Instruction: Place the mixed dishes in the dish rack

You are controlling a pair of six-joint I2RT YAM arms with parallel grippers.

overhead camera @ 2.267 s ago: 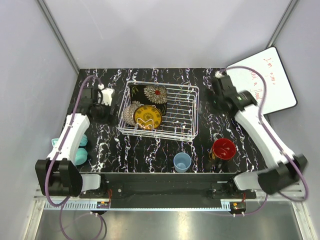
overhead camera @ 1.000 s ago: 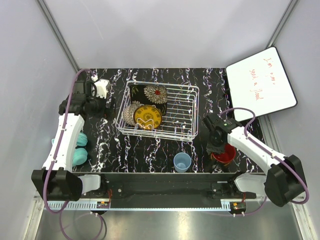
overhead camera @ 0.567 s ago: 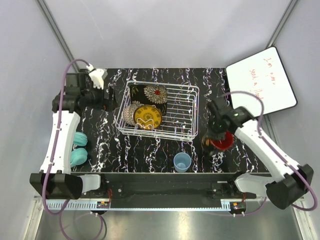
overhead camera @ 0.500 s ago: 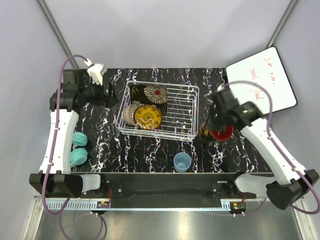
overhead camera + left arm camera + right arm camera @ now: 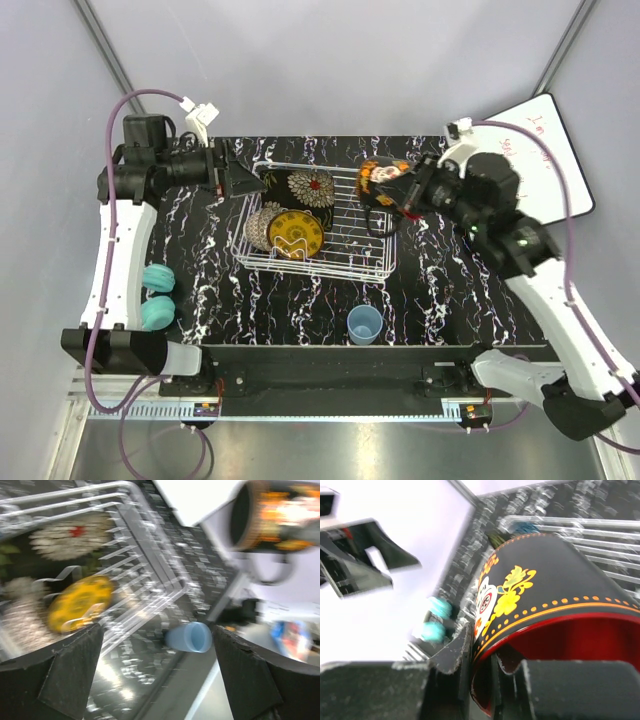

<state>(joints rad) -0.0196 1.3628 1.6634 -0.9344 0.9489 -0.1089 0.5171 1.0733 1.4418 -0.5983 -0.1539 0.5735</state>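
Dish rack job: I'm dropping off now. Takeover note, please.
Right hand: shut on the rim of the dark orange-decorated mug, held in the air near the far right corner of the white wire dish rack.
Left hand: open, empty, off the rack's far left corner.
Done: dark square floral plate, yellow patterned plate, beige patterned bowl in the rack.
Left: rack the mug, then the light blue cup on the table by the near edge.
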